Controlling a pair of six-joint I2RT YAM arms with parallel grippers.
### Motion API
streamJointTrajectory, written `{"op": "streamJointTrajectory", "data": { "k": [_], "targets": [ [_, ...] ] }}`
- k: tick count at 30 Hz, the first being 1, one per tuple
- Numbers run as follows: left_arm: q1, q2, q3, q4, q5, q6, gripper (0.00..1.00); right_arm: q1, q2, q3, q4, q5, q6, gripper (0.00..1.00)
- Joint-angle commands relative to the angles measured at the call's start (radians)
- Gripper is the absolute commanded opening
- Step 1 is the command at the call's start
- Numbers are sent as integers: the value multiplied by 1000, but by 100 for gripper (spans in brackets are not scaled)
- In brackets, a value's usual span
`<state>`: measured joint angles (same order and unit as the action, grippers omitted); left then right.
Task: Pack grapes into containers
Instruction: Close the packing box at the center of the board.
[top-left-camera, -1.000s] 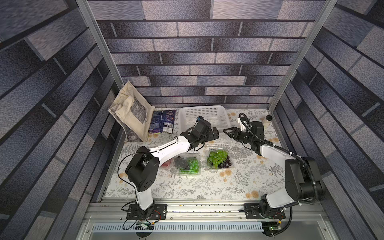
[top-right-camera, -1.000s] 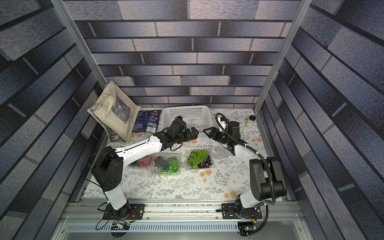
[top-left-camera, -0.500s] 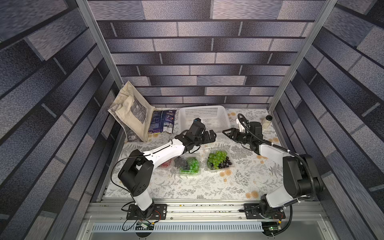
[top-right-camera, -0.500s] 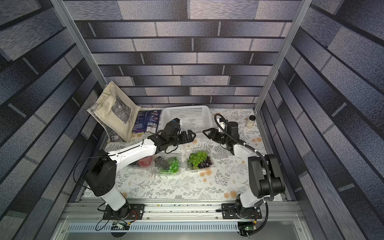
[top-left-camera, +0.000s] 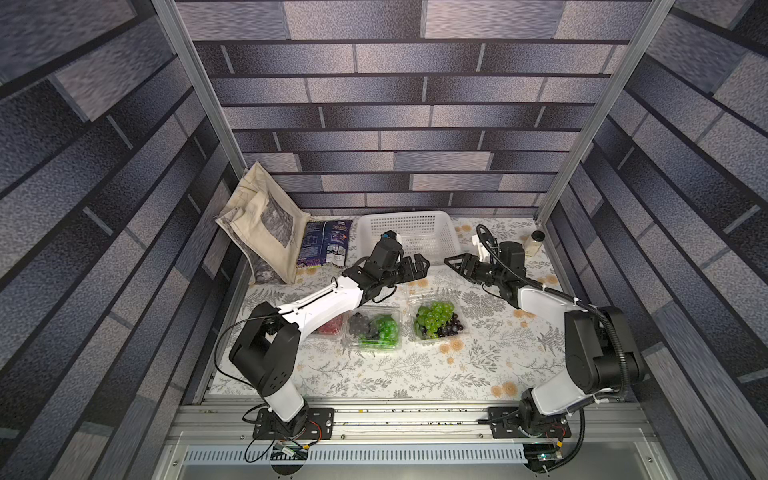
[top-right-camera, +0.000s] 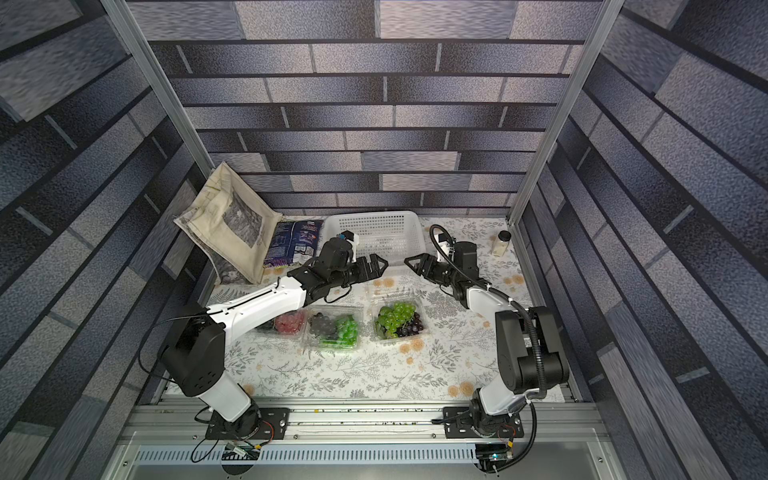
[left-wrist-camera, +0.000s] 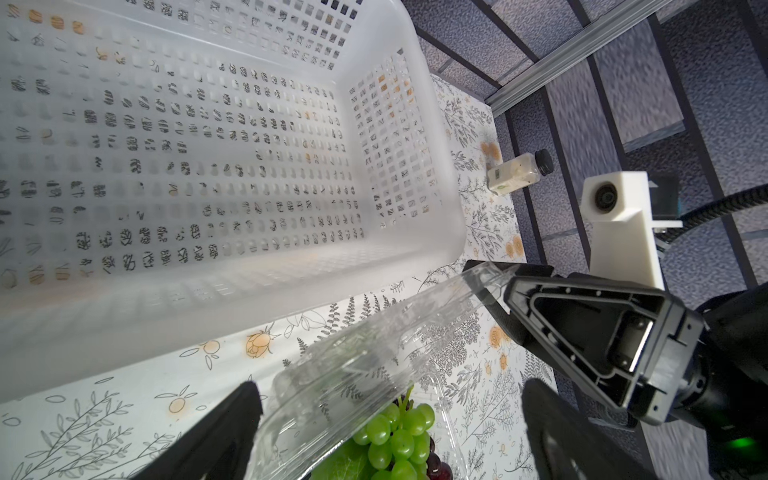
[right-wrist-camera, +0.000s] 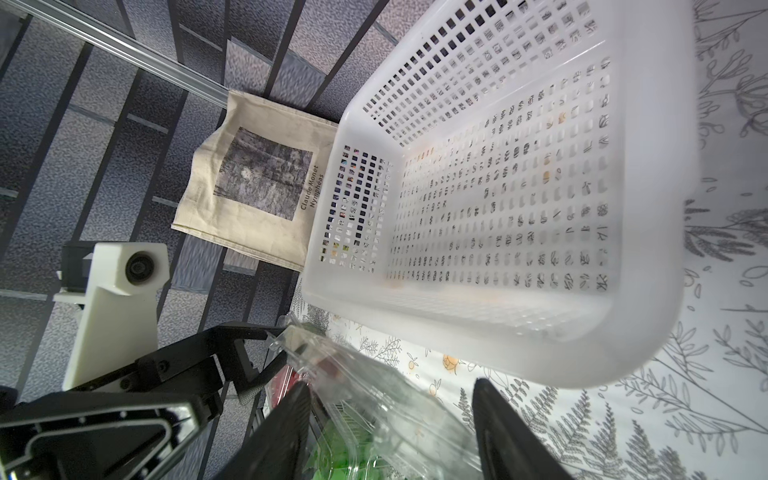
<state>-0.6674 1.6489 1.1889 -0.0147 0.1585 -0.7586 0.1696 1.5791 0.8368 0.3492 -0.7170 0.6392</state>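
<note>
**Lid raised between two parted tools**

Grapes sit in all three containers, which stand in a row on the tabletop (top-left-camera: 415, 374) in front of my arms. The open container (top-left-camera: 438, 340), nearest my right arm, holds a green and dark bunch (top-left-camera: 434, 318). Its clear lid (left-wrist-camera: 374, 353) tilts up toward the white basket (top-left-camera: 403, 215).

My left tool (top-left-camera: 422, 268) is spread wide and grips nothing. In the left wrist view the lid shows between its fingers. My right tool (top-left-camera: 455, 266) faces it with fingers parted, and the lid's free corner reaches in between them. I cannot tell whether either finger touches the plastic.

The middle container (top-left-camera: 374, 350) carries dark and bright green grapes (top-left-camera: 374, 328). The container under my left forearm (top-right-camera: 291, 336) shows red grapes (top-right-camera: 289, 322) and is partly hidden by the arm.

A tote bag (top-left-camera: 266, 224), a snack packet (top-left-camera: 326, 245) and a small bottle (top-left-camera: 536, 243) sit along the back.
</note>
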Motion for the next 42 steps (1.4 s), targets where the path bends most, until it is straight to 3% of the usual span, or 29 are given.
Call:
{"op": "streamJointTrajectory", "data": {
  "k": [1,29,42],
  "targets": [
    [0,-21,9,24,42,22,100,4,1,34,43,-54,13,64],
    [-42,-125,-23,10,61,7,100,5,-136,-18,-30,-155,29,63],
    [-125,-176,-92,4,19,-2,99,89,-392,-168,-369,22,-148,60]
  ]
}}
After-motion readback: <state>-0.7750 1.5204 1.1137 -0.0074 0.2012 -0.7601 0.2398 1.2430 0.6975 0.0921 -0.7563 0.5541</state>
